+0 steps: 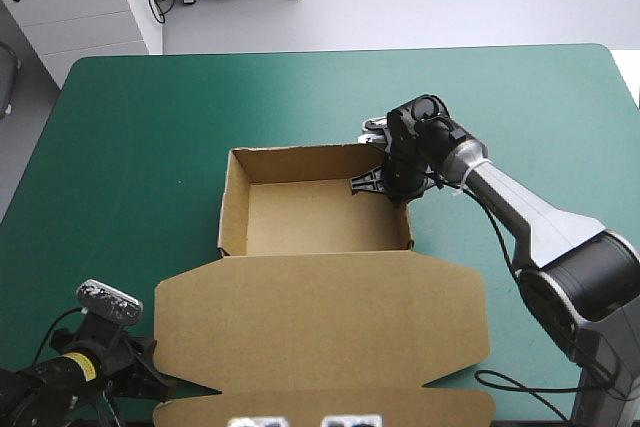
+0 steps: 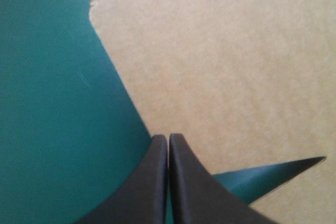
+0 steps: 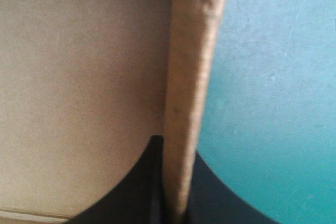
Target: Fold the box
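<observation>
The right arm (image 1: 520, 209) is silver-grey with black joints, the right claw (image 1: 372, 184) black.

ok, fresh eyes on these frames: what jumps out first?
The brown box in the middle of the teal-green cover stands out first: it is an open tray with its lid lying flat toward the near edge. The right gripper is shut on the tray's right wall, near the middle. The left gripper is shut at the lid's near left edge and holds nothing.
</observation>
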`<act>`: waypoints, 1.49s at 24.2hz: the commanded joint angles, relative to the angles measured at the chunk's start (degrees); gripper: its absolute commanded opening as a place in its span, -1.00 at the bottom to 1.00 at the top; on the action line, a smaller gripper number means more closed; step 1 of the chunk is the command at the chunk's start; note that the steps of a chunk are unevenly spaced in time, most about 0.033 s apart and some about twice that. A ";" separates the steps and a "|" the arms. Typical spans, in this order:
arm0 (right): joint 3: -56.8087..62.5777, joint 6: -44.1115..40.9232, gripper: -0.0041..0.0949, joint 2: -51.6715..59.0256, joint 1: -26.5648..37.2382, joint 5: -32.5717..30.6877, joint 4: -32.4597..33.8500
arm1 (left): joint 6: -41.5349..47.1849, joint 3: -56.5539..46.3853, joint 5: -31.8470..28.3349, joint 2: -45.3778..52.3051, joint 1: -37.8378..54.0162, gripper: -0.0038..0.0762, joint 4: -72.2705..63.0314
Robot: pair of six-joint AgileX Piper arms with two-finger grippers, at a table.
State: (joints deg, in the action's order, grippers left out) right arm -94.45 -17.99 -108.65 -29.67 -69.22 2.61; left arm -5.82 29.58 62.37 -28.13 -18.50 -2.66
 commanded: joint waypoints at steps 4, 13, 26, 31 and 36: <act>-1.24 2.84 -0.96 8.43 10.55 -2.22 6.82 | -0.37 0.54 -0.16 2.19 -0.40 -0.92 -0.43; -1.24 9.14 -0.96 14.87 32.60 -2.32 7.31 | -0.37 0.54 -0.16 2.19 -0.40 -0.92 -0.43; -1.16 11.85 -0.91 13.55 57.02 -2.32 7.69 | -0.37 0.41 -0.27 2.19 -0.40 -0.92 -0.43; -0.84 12.54 -0.23 11.72 57.02 -2.32 5.54 | -0.37 0.41 -0.27 2.19 -0.40 -0.92 -0.43; -0.84 13.53 -0.11 13.27 57.02 -2.32 3.07 | -0.37 0.41 -0.27 2.19 -0.40 -0.92 -0.43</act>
State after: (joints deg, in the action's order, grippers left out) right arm -93.94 -5.22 -99.05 27.00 -71.00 6.29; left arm -6.44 28.78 64.18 -25.58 -18.50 -2.66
